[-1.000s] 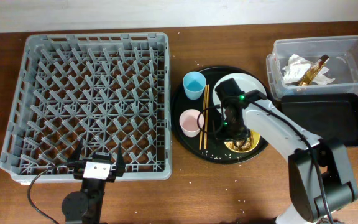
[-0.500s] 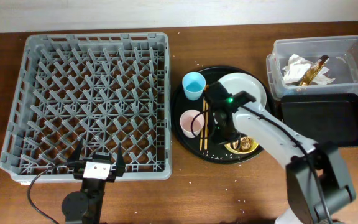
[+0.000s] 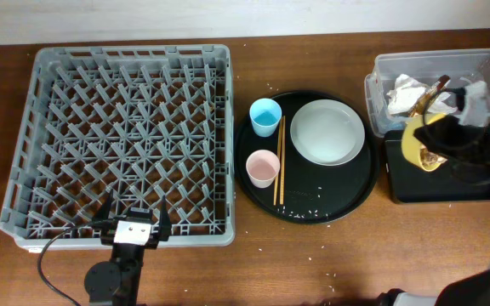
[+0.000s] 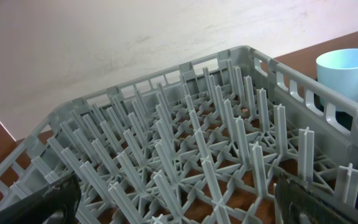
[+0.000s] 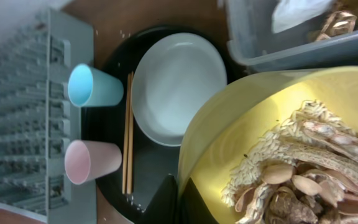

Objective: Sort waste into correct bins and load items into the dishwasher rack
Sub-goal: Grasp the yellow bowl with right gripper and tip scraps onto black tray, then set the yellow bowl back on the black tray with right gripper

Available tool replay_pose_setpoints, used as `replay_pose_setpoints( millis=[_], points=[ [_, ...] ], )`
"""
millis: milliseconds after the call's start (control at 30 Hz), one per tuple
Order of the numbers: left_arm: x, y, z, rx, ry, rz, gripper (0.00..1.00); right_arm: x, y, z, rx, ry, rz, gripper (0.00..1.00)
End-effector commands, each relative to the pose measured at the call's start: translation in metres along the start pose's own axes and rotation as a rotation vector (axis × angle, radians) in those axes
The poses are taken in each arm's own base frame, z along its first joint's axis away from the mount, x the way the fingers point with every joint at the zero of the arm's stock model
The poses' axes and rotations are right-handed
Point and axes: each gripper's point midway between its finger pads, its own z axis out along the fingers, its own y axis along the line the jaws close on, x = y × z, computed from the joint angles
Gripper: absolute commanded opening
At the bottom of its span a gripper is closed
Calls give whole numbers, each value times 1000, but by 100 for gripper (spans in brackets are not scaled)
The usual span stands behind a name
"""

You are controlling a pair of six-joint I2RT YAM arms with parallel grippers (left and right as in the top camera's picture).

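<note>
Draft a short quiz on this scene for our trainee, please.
1. True or false: the bowl sits on the round tray.
2. What lies in the tub? A. paper B. a blue cup C. a fork
3. Fill in: the ___ lie between the plate and the pink cup.

Key
1. False: the right gripper holds it over the black bin.
2. A
3. chopsticks
</note>
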Motion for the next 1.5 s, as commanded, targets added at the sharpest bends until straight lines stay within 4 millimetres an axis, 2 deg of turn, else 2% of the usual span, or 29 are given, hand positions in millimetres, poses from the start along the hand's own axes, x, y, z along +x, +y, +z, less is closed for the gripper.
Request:
replay_pose_setpoints(
  millis=[0,167,267,367,433,500,667,1033,1067,1133,1233,1333,1367,1433,1467],
  points=[
    [1,-1,0,5,-1,7,100,-7,-12,-4,-184,-64,31,4],
    [1,-1,0,5,-1,7,100,-8,-59,9,-370,-116,241,4],
    [1,-1,0,5,-1,7,100,-18,-63,7,-559,-177,336,4],
    [1,-1,0,5,-1,7,100,-16,-80,10,-592,-188,407,4],
    [1,-1,0,5,-1,7,100,-19,-84,1,-642,-203,504,4],
    [1,-1,0,5,-1,7,100,-29,-86,-22,-745,-273,577,4],
    [1,-1,0,5,-1,7,100,-27,-108,-39,-736,-309,682,4],
    [1,-1,0,5,-1,7,100,-27,-116,-35,-692,-293,698,4],
    [1,-1,0,5,-1,7,100,-25,-112,-36,-703,-285,718,4],
    [1,-1,0,5,-1,7,100,-18,-90,-33,-692,-266,640,4],
    [1,-1,0,5,-1,7,100,7,-34,-12,-608,-94,461,4],
    [1,-1,0,5,-1,7,100,34,33,24,-553,128,224,4],
    [1,-1,0,5,-1,7,100,48,52,42,-511,221,142,4],
    [1,-1,0,5,-1,7,100,84,58,92,-219,436,40,4],
    [1,-1,0,5,-1,7,100,90,58,101,-143,465,20,4]
  ],
)
